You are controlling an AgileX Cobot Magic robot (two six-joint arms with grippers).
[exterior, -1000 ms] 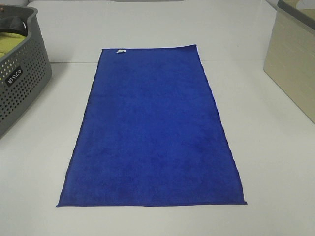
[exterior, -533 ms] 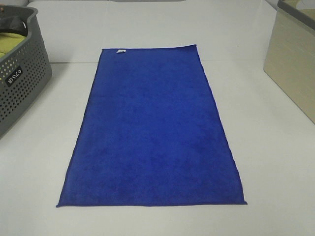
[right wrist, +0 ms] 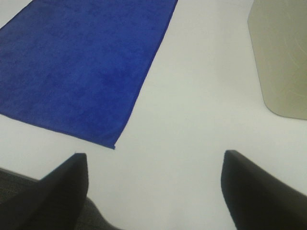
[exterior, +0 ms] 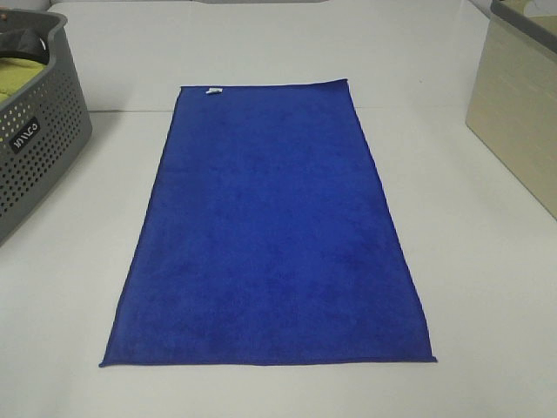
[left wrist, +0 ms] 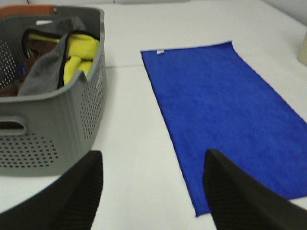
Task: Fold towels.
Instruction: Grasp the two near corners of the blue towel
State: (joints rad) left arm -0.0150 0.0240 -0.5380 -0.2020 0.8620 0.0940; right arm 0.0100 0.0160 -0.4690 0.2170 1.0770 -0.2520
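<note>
- Royal-blue rectangular microfibre towel (exterior: 270, 226) is lying flat and fully spread in the middle of the white table (exterior: 487, 287), with all four stitched edges showing.
- Its long axis is running from the near side of the table to the far side in the high view. The short edge carrying the small white tag (exterior: 212, 90) is pointing away, and the tag is sitting near the far left corner.
- Bare tabletop is lying open along both long edges. A grey perforated plastic basket (exterior: 35, 148) holding a yellow-green cloth (left wrist: 79, 52) is standing well apart at the far left. A beige straight-walled bin (exterior: 518, 113) is standing well apart at the far right.
- Left gripper (left wrist: 152, 158) is hovering over bare table between basket and towel, its black fingers spread wide and holding nothing.
- Right gripper (right wrist: 154, 158) is hovering over bare table beside the towel's near right corner, its fingers likewise apart and empty.
</note>
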